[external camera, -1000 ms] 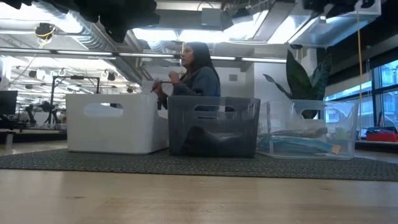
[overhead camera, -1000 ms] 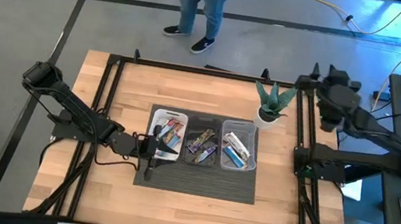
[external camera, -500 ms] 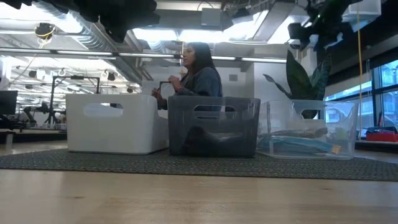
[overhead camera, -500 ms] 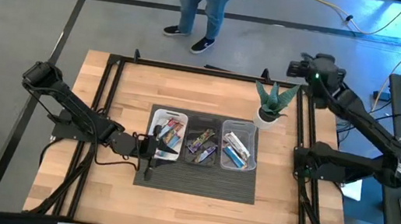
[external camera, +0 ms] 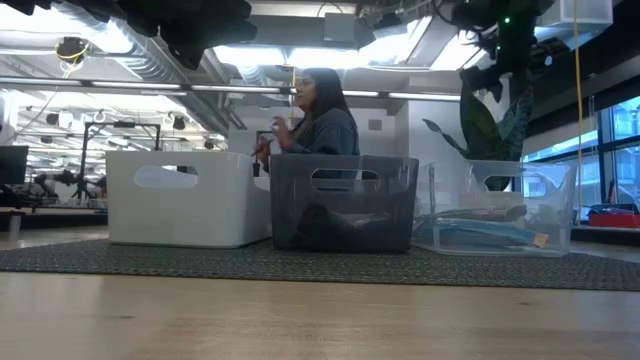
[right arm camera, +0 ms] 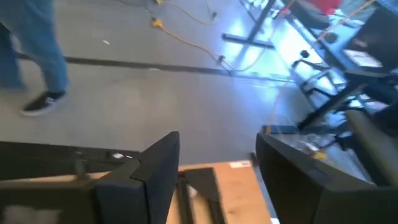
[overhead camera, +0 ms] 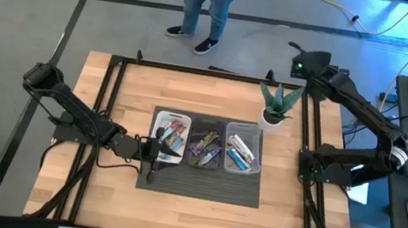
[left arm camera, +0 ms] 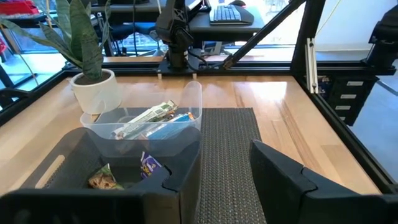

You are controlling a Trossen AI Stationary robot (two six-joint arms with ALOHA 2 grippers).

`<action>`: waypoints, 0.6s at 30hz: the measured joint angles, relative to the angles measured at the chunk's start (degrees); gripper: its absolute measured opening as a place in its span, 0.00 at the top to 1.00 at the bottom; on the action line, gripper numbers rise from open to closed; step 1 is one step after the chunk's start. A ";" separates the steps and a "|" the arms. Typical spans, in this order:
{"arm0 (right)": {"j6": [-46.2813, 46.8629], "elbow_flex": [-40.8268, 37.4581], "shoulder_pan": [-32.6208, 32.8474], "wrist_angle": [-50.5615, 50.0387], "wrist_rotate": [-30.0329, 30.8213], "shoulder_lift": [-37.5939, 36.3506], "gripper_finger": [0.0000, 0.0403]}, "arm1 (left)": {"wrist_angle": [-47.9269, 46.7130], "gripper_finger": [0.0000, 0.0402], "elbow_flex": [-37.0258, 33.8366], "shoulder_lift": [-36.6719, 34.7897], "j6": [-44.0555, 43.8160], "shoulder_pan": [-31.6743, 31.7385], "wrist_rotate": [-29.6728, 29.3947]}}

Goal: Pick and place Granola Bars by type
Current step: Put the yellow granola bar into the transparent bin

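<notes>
The Granola Bars (overhead camera: pixel 206 145) are already sorted into three trays at the frame's centre, on the bench (overhead camera: pixel 112 85). The left gripper (overhead camera: pixel 157 150) is held beside the white tray (overhead camera: pixel 172 117), fingers spread. The right gripper (overhead camera: pixel 298 60), at upper right, is raised clear, fingers spread and empty.

right pincer (overhead camera: pixel 296 53) has swung from above the counter's (overhead camera: pixel 135 88) far right corner outward past the far edge, fingers spread, now over the floor. the person's (external camera: pixel 318 118) raised hand beyond has shifted.
</notes>
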 joint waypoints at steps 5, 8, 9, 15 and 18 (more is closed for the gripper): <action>1.49 0.44 -0.07 -3.78 2.87 2.06 0.46 | 0.00 0.67 0.00 0.00 0.00 0.00 0.04; 1.70 0.44 0.00 -4.27 3.39 2.70 0.46 | 0.00 0.68 0.00 0.00 0.00 0.00 0.05; 1.66 0.44 0.00 -4.30 3.34 2.83 0.46 | 0.00 0.68 0.00 0.01 0.00 0.00 0.06; -6.53 0.44 0.60 -2.51 -2.55 4.56 0.46 | 0.00 0.67 0.00 0.00 0.01 0.00 0.03; -7.26 0.97 -0.41 -2.22 -3.67 6.37 0.46 | 0.00 0.68 0.00 0.00 0.02 0.00 0.05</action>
